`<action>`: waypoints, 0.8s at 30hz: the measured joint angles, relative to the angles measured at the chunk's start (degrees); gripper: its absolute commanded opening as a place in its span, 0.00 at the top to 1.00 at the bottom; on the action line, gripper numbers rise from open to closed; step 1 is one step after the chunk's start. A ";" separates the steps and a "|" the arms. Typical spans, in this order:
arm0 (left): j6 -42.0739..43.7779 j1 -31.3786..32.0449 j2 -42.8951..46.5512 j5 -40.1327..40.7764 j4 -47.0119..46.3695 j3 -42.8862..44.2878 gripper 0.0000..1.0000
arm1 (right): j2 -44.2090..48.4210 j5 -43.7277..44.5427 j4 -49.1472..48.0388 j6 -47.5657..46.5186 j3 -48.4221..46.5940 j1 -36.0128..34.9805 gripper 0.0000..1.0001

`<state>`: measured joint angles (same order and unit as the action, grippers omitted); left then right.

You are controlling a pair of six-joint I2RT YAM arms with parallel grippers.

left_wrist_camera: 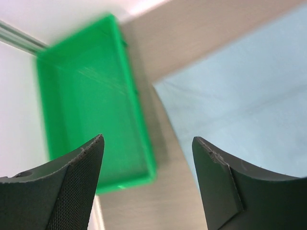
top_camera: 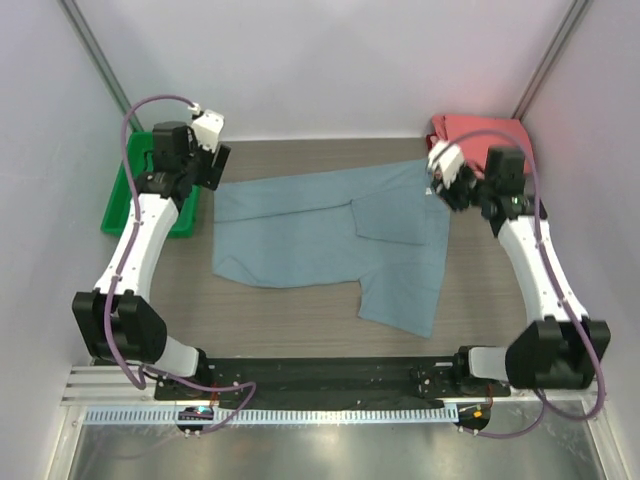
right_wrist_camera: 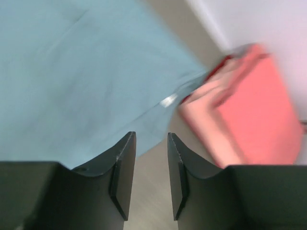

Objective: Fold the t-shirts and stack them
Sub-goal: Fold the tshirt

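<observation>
A dusty blue-grey t-shirt (top_camera: 330, 232) lies partly spread on the wooden table, one part folded over near its right side. In the left wrist view its left edge (left_wrist_camera: 240, 96) shows under my left gripper (left_wrist_camera: 148, 139), which stands wide open and empty above the bare table beside the shirt's far left corner (top_camera: 215, 172). Coral-red folded t-shirts (top_camera: 482, 132) are stacked at the back right corner. My right gripper (top_camera: 448, 194) hovers over the blue shirt's far right corner, open a little, with nothing between its fingers (right_wrist_camera: 150, 135). A small white label (right_wrist_camera: 169, 100) shows at that shirt edge, next to the coral stack (right_wrist_camera: 249, 100).
A green plastic tray (top_camera: 122, 205) sits at the left edge of the table, close to my left gripper, and in the left wrist view the tray (left_wrist_camera: 91, 96) shows nothing inside. White walls enclose the table on three sides. Bare wood (top_camera: 290, 315) lies in front of the shirt.
</observation>
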<state>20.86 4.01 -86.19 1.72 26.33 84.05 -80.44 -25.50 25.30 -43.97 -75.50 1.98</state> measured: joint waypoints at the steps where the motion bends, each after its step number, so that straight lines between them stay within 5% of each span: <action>1: -0.52 0.00 1.16 -1.18 1.05 -1.51 0.26 | 4.94 -1.09 2.89 -4.72 5.70 -0.09 0.64; 8: -1.46 0.11 -4.70 -5.95 6.19 -6.16 0.28 | 17.73 -4.24 23.67 -34.77 34.49 -0.42 0.70; 15: -1.40 0.11 -9.75 -5.95 7.21 -6.14 0.28 | 22.67 -6.60 40.19 -59.65 40.61 -0.74 0.69; 24: -0.94 0.11 -10.10 -4.24 7.08 -5.90 0.27 | 21.09 -6.25 48.54 -67.67 43.58 -1.27 0.68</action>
<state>19.92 4.12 -96.29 -2.52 33.41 78.15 -59.35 -31.75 73.84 -111.63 -31.92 0.71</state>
